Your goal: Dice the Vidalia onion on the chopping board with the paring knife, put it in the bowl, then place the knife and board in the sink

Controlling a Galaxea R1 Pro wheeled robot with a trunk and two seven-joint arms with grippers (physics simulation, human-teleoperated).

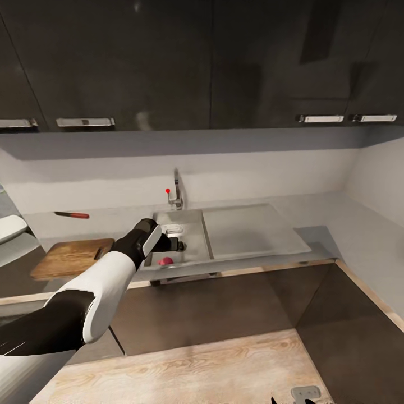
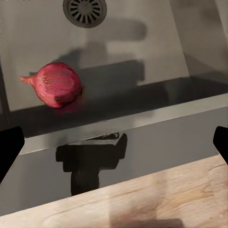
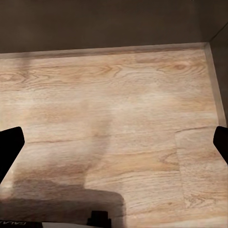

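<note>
A: Grey kitchen, dark wall cabinets above, a long countertop [image 1: 348,235] running into a corner. Take the sink [image 1: 193,221] as the landmark. What sits where?

B: The onion [image 1: 165,261] lies inside the sink, against the near wall, with the drain further back. The chopping board [image 1: 70,257] is on the worktop to the left of the sink, and the paring knife [image 1: 72,214] lies behind the board, nearer the wall. A white curved shape at the far left edge may be the bowl; I can't be sure.

A: Why is the left arm out like that?

B: The left gripper [image 1: 175,244] hangs over the sink's near edge, above the onion, presumably lining up to grasp it. In the left wrist view the onion [image 2: 57,84] sits off to one side of the fingers' line, so some shifting looks needed.

A: Fingers?

B: Spread wide, nothing between them. The right gripper [image 3: 114,147] is also spread, empty, pointing at wooden flooring, probably parked out of the way.
</note>
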